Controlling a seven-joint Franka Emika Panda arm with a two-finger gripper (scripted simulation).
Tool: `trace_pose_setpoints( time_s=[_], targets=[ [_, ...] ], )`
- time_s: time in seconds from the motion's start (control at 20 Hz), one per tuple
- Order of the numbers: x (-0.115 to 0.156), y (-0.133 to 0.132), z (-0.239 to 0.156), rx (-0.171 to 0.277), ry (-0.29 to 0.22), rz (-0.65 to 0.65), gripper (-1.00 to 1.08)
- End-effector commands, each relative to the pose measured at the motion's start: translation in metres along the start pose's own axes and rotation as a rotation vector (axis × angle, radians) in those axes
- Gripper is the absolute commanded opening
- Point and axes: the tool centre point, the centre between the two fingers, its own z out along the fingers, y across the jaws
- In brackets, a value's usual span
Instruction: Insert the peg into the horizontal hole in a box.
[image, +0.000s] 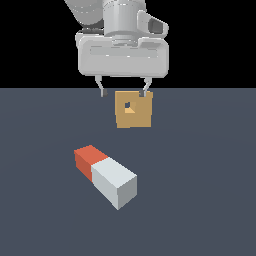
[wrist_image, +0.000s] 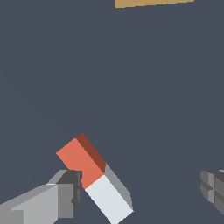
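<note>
Grey floor (image: 210, 200); box (wrist_image: 153, 2) mostly cropped.

The orange-and-white peg (image: 106, 176) lies flat, well apart from the upright tan box (image: 134, 109) with its square hole (image: 129, 106).

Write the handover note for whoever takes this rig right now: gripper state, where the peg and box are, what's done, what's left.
Gripper: open, empty, raised above the floor.
Peg: lying flat on the floor, ungrasped, nearer the camera than the box in the exterior view, its orange-red end toward that view's left.
Box: standing on the floor behind the peg, its hole empty.
Done: nothing visible yet.
Left: descend, grasp the peg, lift, align it with the hole, insert.
</note>
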Motion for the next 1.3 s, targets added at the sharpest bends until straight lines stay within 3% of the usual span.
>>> trace_pose_setpoints(
  time_s=[0.0,0.6,1.25],
  targets=[
    [0.000,0.000,0.000,0.000,0.000,0.000,1.00],
    [-0.012,-0.007,0.012,-0.003,-0.001,-0.076,1.00],
    [-0.052,-0.023,0.050,-0.012,-0.004,-0.309,1.00]
  ],
)
